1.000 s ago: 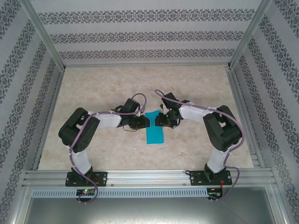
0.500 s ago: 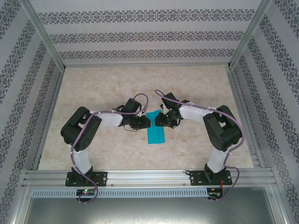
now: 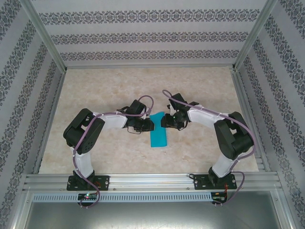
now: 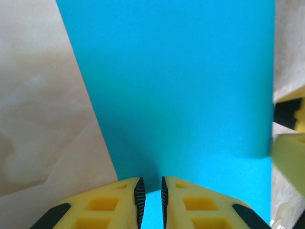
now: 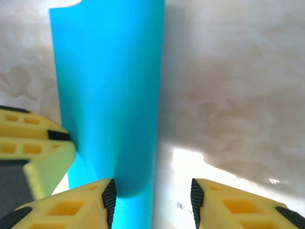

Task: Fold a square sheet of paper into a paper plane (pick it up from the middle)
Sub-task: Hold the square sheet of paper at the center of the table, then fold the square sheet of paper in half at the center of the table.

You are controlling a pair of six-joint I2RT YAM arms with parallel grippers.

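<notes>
Left claw (image 4: 151,185) has its two yellow fingers almost together. The blue paper (image 4: 181,86) shows through the thin gap between them, but this claw is not clamped on the paper.

Right claw (image 5: 152,188) has its fingers wide apart. One long side of the paper runs into the gap, close to one finger. The other finger is over the bare table (image 5: 238,95). I cannot tell if that first finger touches the paper.

From above, the paper is a long, thin blue strip, not a wide square. It lies in the middle of the pale, stone-look table, between the two arms. Its long way runs from the near side to the far side.

The left claw meets the strip on its left side, up by the far end. The right claw is on the other side of that same end, so the two claws face each other across the paper. Each claw's camera shows the other claw's yellow fingers at the far edge of the paper.
</notes>
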